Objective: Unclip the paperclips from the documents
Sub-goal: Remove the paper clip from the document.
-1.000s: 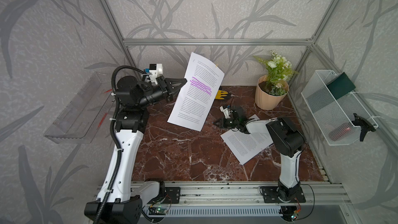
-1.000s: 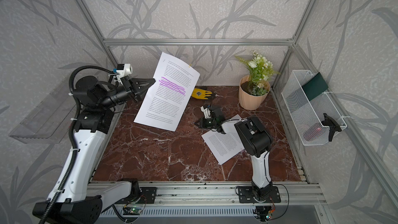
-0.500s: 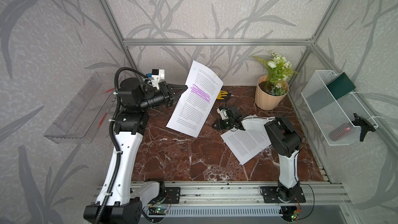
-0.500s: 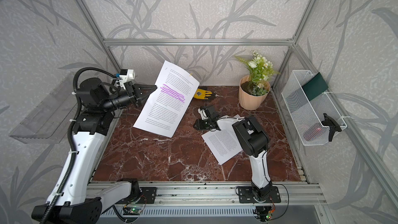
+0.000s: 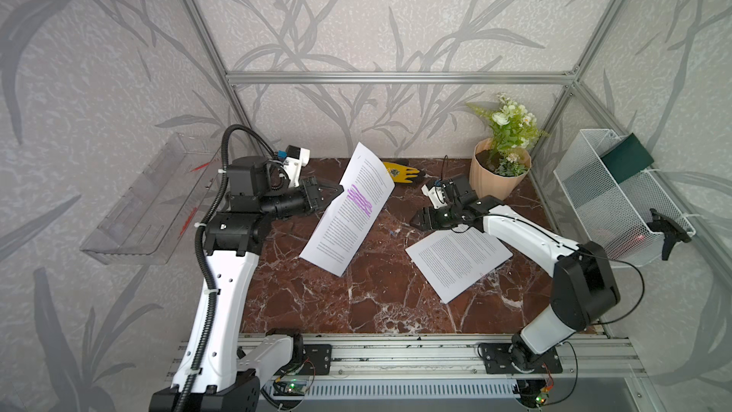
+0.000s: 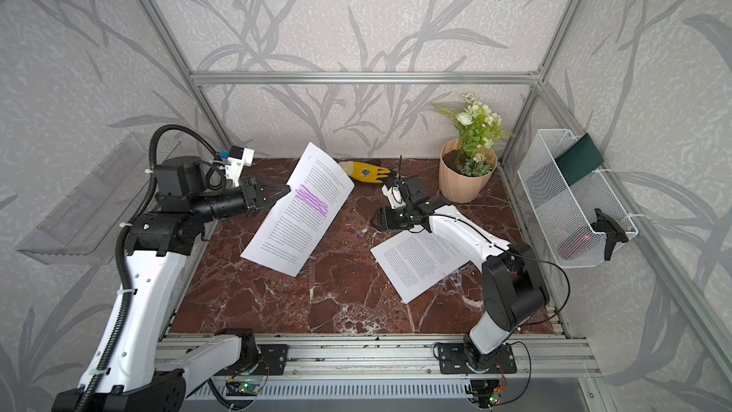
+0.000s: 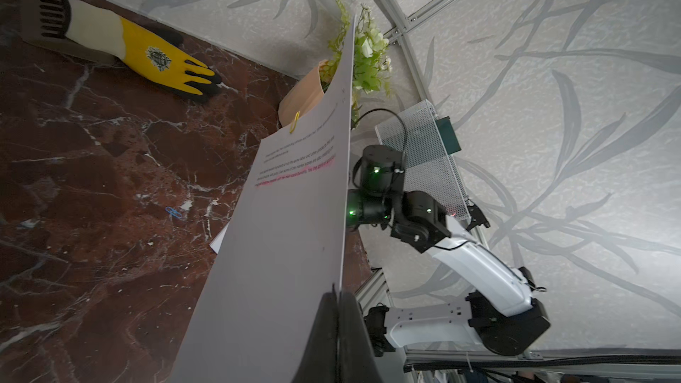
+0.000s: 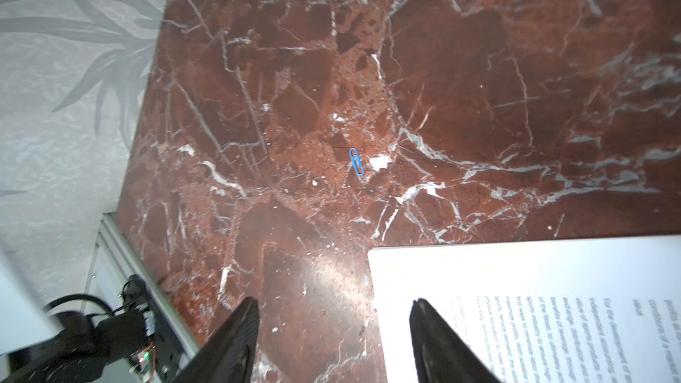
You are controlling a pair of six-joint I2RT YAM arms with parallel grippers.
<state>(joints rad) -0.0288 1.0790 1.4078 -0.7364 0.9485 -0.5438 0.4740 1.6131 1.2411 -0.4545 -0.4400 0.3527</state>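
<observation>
Left pincer (image 5: 338, 191) clamps the highlighted document (image 5: 343, 231); right pincer (image 8: 333, 303) stands apart, blue paperclip (image 8: 356, 162) flat on the table (image 8: 479, 68) ahead, lengthwise along its reach

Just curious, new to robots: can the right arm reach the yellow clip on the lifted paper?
Probably yes: the yellow clip sits exposed at the edge of the lifted document, and the open right gripper seems unobstructed.

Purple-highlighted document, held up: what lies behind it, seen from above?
A yellow glove lies behind the document. In a top view the paper covers its cuff end; only its yellow, black-tipped end shows.
</observation>
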